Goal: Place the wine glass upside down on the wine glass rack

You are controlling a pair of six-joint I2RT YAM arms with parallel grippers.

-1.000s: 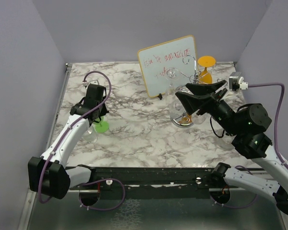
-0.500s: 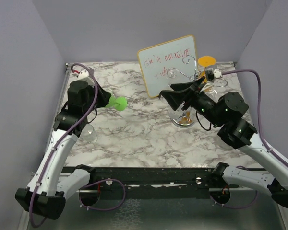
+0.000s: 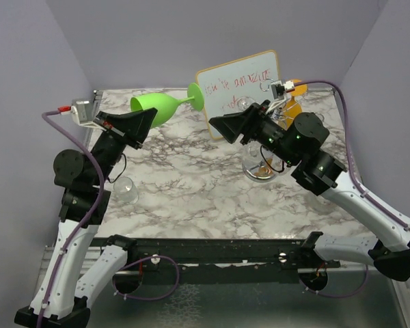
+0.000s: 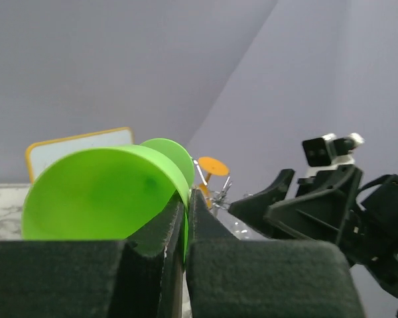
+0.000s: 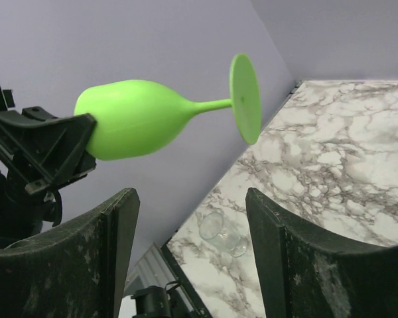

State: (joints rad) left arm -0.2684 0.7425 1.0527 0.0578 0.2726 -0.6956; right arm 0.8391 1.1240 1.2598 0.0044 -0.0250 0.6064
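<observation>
Wine glass [image 3: 160, 106]: green, up in the air at far left, lying sideways, foot towards the whiteboard [image 3: 236, 89]. Pinched at the bowl rim by left claw [image 3: 147, 119], clamped tight. Right claw [image 3: 219, 126] wide, empty, aimed left at the foot, near but apart. Rack [image 3: 260, 171] on the table [image 3: 191, 184], far right, well apart from the glass.

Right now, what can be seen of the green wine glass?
The green wine glass is opaque bright green, plastic by its look: rounded bowl, thin stem, flat round foot. It hangs in the air, lying roughly level, foot towards the right arm. The left gripper is shut on the bowl's rim end; nothing else touches it. The open right gripper faces it, apart.
</observation>
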